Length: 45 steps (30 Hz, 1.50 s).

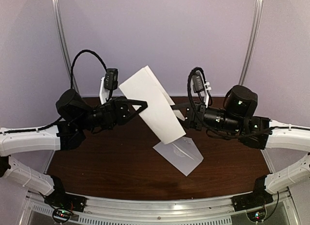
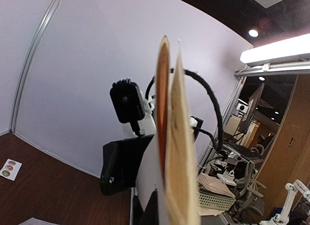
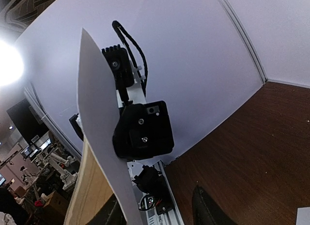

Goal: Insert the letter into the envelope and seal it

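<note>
Letter [image 1: 155,104] in left fingers [image 1: 136,102], slanting far-left to near-right, above flat envelope [image 1: 189,156]

envelope [image 1: 154,106] white | table [image 1: 111,162] dark brown | wall [image 1: 160,31] pale lilac | loose sheet [image 1: 181,157] greyish white

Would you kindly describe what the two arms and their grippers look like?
The left arm and right arm have white links with black joint housings. The left gripper and right gripper are black, each with a white bracket carrying a small black camera. A black braided cable loops above each wrist.
</note>
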Each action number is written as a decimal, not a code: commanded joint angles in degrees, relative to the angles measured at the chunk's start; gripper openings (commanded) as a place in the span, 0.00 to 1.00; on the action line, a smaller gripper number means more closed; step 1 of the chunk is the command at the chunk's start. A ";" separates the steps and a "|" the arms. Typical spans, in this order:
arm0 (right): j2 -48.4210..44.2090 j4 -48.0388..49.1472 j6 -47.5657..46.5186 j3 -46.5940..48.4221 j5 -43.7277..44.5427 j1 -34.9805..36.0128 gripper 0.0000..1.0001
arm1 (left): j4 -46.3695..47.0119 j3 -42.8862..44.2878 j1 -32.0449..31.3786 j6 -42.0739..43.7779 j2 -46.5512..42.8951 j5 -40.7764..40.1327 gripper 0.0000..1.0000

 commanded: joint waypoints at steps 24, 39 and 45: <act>-6.20 -17.83 -0.49 -8.72 11.52 0.68 0.64 | -3.23 -3.72 0.70 0.11 -8.93 -14.69 0.00; -9.11 -14.27 -3.76 -0.34 -3.12 -5.22 1.00 | -20.87 0.43 0.94 6.45 -5.19 -6.73 0.00; -2.01 -14.27 -5.56 3.69 -6.15 -3.46 1.00 | -17.55 0.72 0.69 5.97 -2.71 -0.33 0.00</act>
